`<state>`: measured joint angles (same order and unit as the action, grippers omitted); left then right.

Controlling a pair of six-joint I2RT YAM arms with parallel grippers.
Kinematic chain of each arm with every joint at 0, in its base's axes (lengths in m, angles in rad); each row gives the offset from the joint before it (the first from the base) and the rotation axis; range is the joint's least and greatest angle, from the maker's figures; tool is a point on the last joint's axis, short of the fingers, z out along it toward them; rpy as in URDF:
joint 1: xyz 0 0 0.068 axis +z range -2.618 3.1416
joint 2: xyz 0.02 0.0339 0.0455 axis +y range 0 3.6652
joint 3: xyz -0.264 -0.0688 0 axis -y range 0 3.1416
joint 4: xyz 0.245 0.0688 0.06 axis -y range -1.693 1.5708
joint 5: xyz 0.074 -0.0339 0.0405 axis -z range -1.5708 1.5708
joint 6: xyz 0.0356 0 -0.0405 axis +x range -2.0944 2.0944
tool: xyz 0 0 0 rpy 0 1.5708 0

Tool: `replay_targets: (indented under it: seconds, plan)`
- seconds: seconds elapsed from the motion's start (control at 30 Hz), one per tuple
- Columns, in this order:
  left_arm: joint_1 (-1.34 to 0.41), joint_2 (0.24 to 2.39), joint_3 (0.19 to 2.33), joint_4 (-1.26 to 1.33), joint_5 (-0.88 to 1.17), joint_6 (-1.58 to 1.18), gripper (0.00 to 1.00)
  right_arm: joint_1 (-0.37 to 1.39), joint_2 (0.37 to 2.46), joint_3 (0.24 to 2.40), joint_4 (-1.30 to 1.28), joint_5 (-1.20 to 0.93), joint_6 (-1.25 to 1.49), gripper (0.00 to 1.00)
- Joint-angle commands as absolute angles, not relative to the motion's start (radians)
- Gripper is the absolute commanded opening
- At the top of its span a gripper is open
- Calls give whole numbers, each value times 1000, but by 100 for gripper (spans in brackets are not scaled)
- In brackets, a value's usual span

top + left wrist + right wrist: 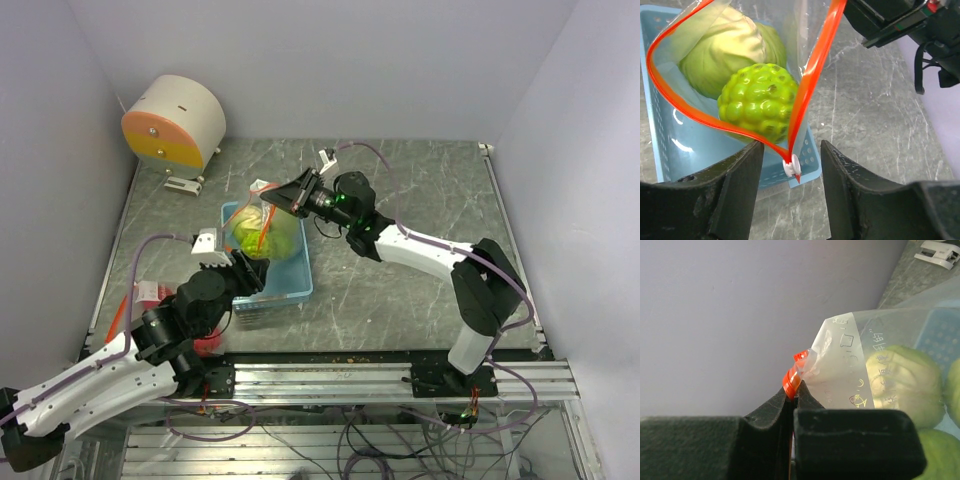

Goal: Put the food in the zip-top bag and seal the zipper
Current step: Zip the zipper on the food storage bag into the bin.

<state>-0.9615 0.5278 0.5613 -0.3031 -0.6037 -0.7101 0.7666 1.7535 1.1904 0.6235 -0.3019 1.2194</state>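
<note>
A clear zip-top bag (pixel 268 232) with an orange-red zipper strip (pixel 812 65) hangs open over the light blue tray (pixel 290 288). Inside it lie a pale green cabbage (pixel 725 45) and a bumpy bright green ball (pixel 757 97). My right gripper (pixel 796 392) is shut on the bag's zipper corner (pixel 792 381) and holds it up. My left gripper (pixel 790 170) is open, its fingers either side of the white zipper slider (pixel 790 166) at the bag's near end, not touching it. A red piece (pixel 210 345) shows partly under my left arm.
A round white and orange device (pixel 175 122) stands at the back left. A small white clip-like part (pixel 183 183) lies in front of it. The grey marbled table (pixel 420 290) has a metal rail along its near edge.
</note>
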Motion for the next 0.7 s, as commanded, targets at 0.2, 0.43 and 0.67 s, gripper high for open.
replay_targets:
  seconds: [0.2, 0.43, 0.67]
  plan:
    - [-956, 571, 516, -190, -670, -696, 16, 760, 1664, 1151, 721, -325, 1241, 0]
    - [-957, 591, 539, -192, -679, -668, 7, 760, 1655, 1140, 720, -344, 1242, 0]
    - [-956, 539, 696, -330, -613, -605, 7, 745, 1666, 1157, 580, -366, 1114, 0]
